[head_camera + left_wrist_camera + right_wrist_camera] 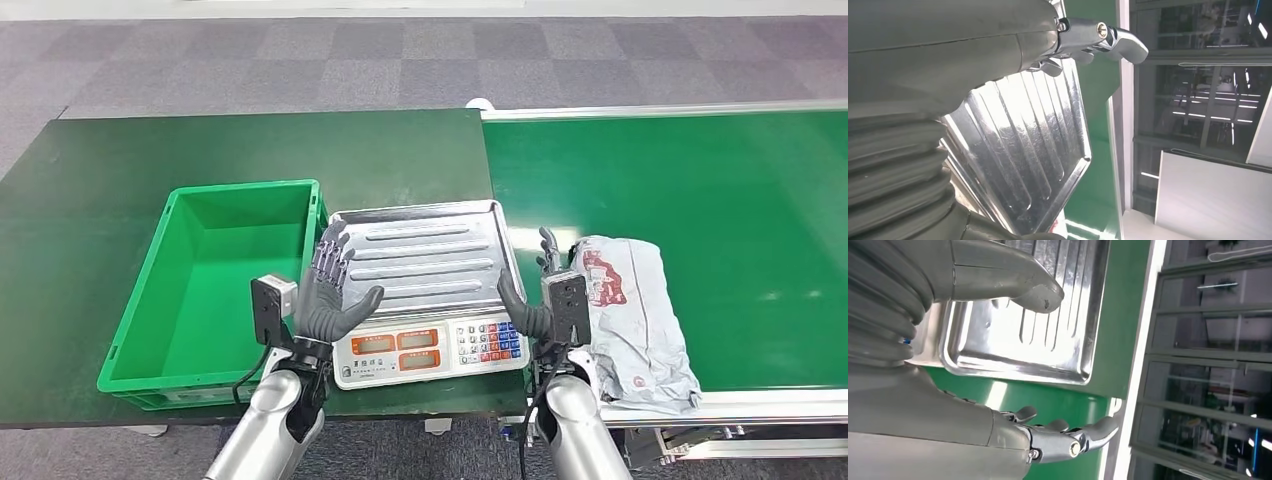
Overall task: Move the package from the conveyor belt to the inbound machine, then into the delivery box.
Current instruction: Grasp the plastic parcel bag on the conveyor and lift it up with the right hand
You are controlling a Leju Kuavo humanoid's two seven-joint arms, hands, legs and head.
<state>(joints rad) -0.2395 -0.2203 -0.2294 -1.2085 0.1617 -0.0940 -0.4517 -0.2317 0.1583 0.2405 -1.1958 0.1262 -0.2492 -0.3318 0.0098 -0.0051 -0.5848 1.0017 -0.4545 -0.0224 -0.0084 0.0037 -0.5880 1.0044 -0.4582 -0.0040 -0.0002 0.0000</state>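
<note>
Hands: left hand point(330, 300) and right hand point(540, 300) both raised over the near edge of the scale, palms turned toward each other, fingers spread, nothing held.
Scale: the inbound machine point(430, 350), keypad and displays just below and between the two hands; its steel tray point(420, 250) lies bare beyond the fingertips.
Package: grey poly mailer point(635, 310) with red print, lying flat on the conveyor belt point(700, 200), just outboard of the right hand, its near end close to the belt's front rail.
Handling, judged: looks light, soft and floppy; creased film likely slick, contents likely to sag if lifted by one corner.
Hold, judged: best taken across the middle bulk or the edge nearest the right hand, fingers pressing from above with thumb under, so it does not fold or slide out.
Risk, judged: thin edge lying flush on the belt may be hard to get under.
Box: green delivery box point(215, 290), outboard of the left hand, open top.
Progress, judged: first move not yet done.
</note>
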